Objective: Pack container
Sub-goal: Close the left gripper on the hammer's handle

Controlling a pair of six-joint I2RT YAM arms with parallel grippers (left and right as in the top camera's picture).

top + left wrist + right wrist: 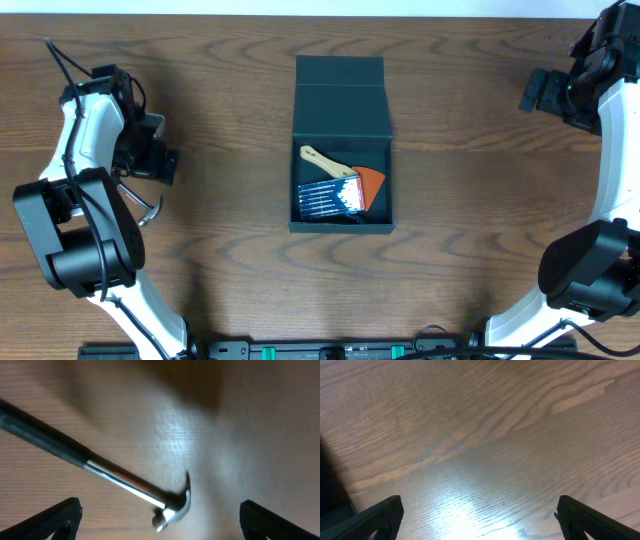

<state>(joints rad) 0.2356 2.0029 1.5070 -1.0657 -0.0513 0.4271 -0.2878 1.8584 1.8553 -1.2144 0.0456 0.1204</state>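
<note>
So, the container (340,105) is seen in the middle of the table (480,435), with its lid flap folded back toward the far edge. It's well apart from both claws. The left gripper (160,521) is held out to the container's left, and the right gripper (480,517) is up near the far right corner. Both are spread wide, and nothing is gripped by either one.

The box's contents are only shown in the overhead view. A wooden-handled brush (345,172) with an orange end is laid diagonally inside, next to a blue striped pack (328,198). What's in the pack can't be made out.

A hammer (120,480) is only shown properly by the left wrist camera, a bit blurred. It has a dark grip, a shiny shaft and a claw head, and it's lying on the wood right below the spread fingers, not touched by them. From overhead it's mostly covered by the left arm, so only a curved bit of metal is seen poking out.

Only bare wood grain, a patch of glare and part of something dark at the left edge are shown by the right wrist camera. Nothing is placed between either claw and the box.
</note>
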